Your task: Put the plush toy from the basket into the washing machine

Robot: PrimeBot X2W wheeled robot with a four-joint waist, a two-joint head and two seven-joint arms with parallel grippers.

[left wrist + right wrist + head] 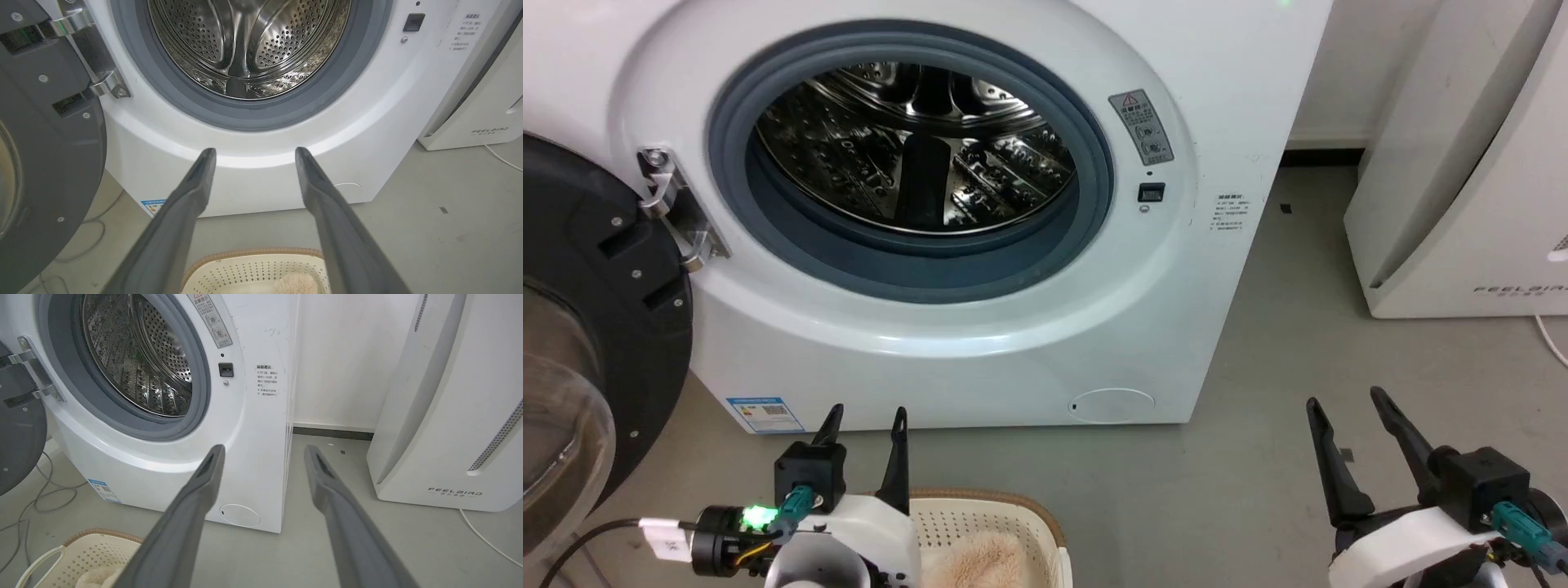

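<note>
- My left end effector [867,415] has its two long dark fingers spread wide with nothing between them. In my head view it sits by the left side of the oval cream-white perforated plastic basket [980,516] with the brown woven-look rim.
- My right end effector [1343,402] is just as wide and holds nothing. It hangs over the grey floor [1258,327], well apart from the basket.
- The fluffy cream-beige plush toy [976,559] lies inside the basket, and I can see only part of its pile.
- The basket stands on the floor just in front of the large white front-loading washing machine [1013,351].
- The black-rimmed glass door [605,269] is swung open to my left. This exposes the shiny steel drum [915,147] inside the grey rubber seal [915,269].
- A plain white slanted appliance [1462,204] stands right of the washing machine, apart from it.
</note>
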